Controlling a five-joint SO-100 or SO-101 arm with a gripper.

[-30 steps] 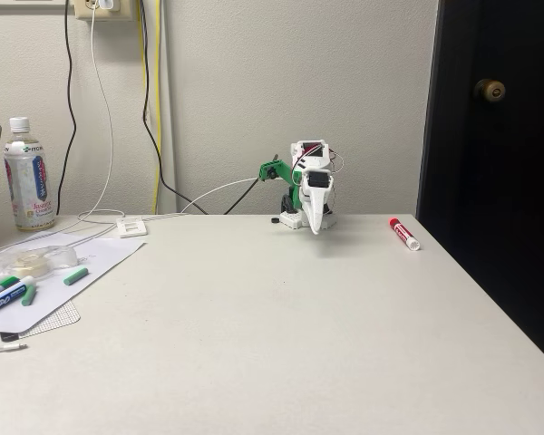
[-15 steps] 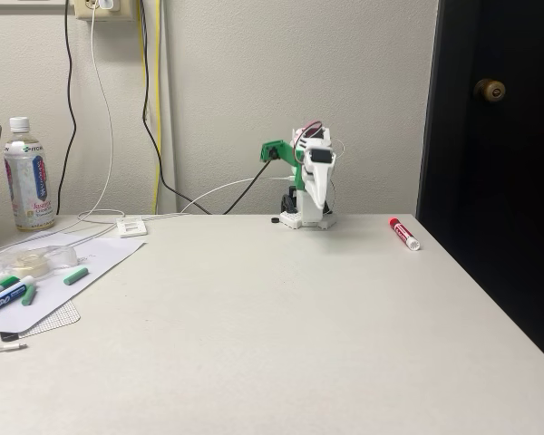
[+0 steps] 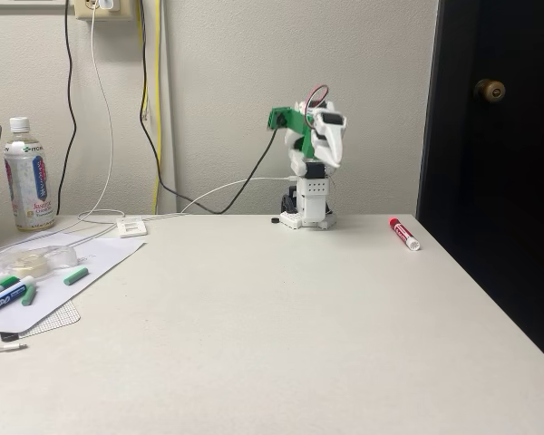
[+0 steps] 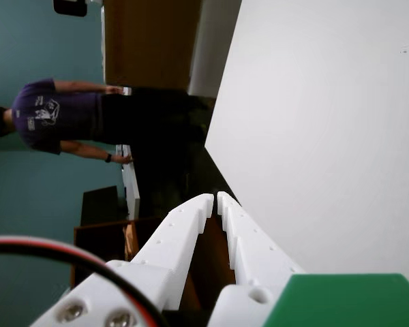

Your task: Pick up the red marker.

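Red marker (image 3: 403, 233) alone on table (image 3: 281, 326) at right, tool (image 4: 214, 198) closed, empty, raised, base in view.

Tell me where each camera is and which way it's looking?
Fixed view: stands low at the table's near end, facing the wall; it shows the whole arm raised at the far edge, the red marker to its right.
Wrist view: rides on the arm, picture lying on its side, looking along the shut pincer over the table's edge toward a person in the room.
Shared: both show the table and the pincer.
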